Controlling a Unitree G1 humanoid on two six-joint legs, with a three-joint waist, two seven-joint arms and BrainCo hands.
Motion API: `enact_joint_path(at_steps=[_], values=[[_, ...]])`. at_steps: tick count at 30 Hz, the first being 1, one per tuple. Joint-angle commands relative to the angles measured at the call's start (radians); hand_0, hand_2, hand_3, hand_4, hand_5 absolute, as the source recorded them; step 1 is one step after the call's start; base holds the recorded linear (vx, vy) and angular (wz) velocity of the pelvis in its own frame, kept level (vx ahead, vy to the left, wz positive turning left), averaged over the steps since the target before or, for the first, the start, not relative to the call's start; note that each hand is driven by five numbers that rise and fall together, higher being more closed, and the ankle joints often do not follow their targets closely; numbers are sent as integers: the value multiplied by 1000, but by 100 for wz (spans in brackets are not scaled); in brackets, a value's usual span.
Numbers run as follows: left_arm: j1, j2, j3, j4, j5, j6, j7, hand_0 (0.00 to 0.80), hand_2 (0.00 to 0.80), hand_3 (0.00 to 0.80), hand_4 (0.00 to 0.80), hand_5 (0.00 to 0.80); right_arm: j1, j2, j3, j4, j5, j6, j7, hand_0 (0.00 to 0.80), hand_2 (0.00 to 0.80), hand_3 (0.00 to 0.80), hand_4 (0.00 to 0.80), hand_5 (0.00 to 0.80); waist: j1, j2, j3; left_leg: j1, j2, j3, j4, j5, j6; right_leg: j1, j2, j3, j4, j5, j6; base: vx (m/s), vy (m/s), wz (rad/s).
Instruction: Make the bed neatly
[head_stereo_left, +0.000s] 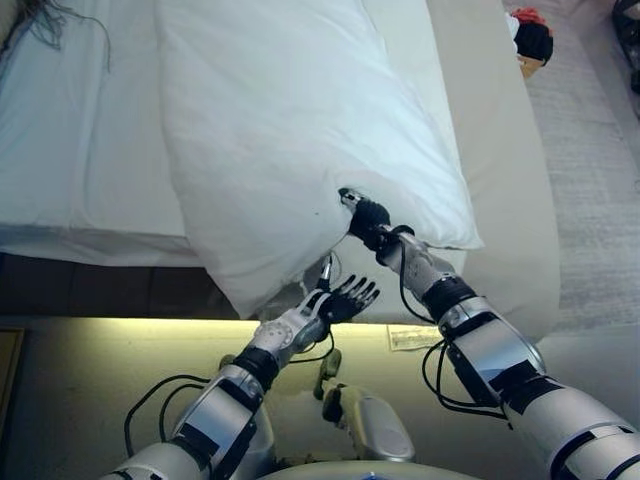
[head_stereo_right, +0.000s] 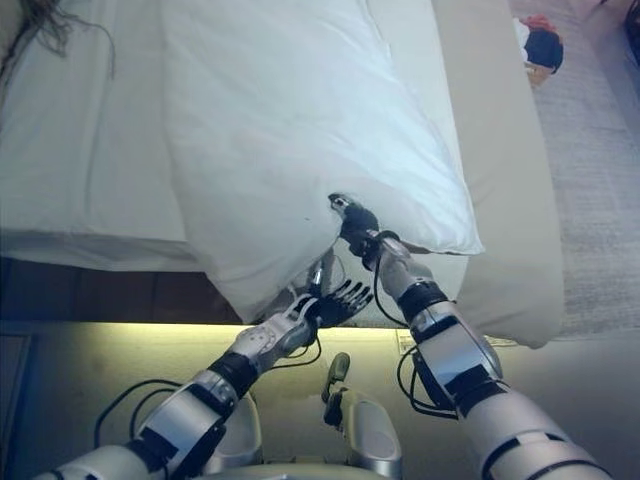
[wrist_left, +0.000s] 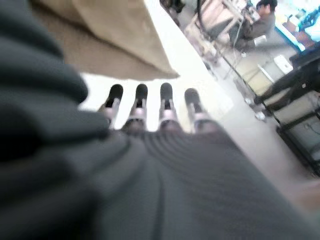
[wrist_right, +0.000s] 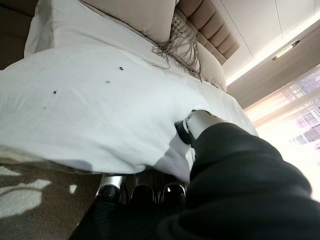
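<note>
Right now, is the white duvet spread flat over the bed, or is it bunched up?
Bunched up. The white duvet lies folded in a thick diagonal mass, the bed bare beside it; the right hand pinches its lower edge.

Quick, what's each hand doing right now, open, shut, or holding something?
Left hand: open, holding nothing, just below the duvet edge.
Right hand: shut on the duvet.

No readable text, labels or numbers anywhere; small paper slip (head_stereo_left: 413, 338) on floor, its print illegible.
</note>
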Motion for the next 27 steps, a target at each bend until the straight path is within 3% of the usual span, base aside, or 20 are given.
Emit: enact_joint_path(at_steps=[1, 7, 9, 16, 21, 27], values=[[-87, -137, 10, -68, -51, -64, -139, 0, 0, 0, 0, 0, -72, -24, 8, -149, 50, -68, 43, 800, 800, 800, 800, 800, -7, 10, 3, -35, 14, -4, -28, 84, 11, 65, -56, 18, 31, -49, 75, 0, 0, 0], [-112, -152, 65, -124, -51, -232, -216, 0, 0, 0, 0, 0, -33, -31, -4, -203, 48, -63, 34, 800, 800, 800, 800, 800, -24, 5, -4, -30, 23, 3, -19, 81, 4, 60, -52, 17, 50, -62, 70, 6, -24, -8], [-118, -151, 88, -148, -51, -333, -193, 0, 0, 0, 0, 0, -8, -37, -15, -219, 50, -62, 37, 800, 800, 800, 800, 800, -27, 2, -9, -25, 25, 2, -20, 81, 2, 63, -50, 15, 54, -66, 70, 20, -28, -6], [-113, -154, 125, -162, -51, -473, -195, 0, 0, 0, 0, 0, 27, -31, -22, -240, 53, -83, 35, 800, 800, 800, 800, 800, -27, -2, -13, -17, 25, -1, -27, 81, 0, 68, -49, 6, 57, -70, 72, 0, 0, 0], [-112, -150, 145, -172, -51, -556, -177, 0, 0, 0, 0, 0, 34, -33, -22, -248, 58, -82, 32, 800, 800, 800, 800, 800, -24, -3, -14, -10, 24, -2, -31, 81, -1, 75, -52, 0, 55, -71, 74, 0, 0, 0], [-118, -126, 157, -154, -51, -543, -187, 0, 0, 0, 0, 0, 46, -42, -19, -258, 66, -80, 36, 800, 800, 800, 800, 800, -19, -4, -11, -10, 21, -9, -36, 82, -1, 74, -56, -9, 56, -71, 78, -2, -3, 2]])
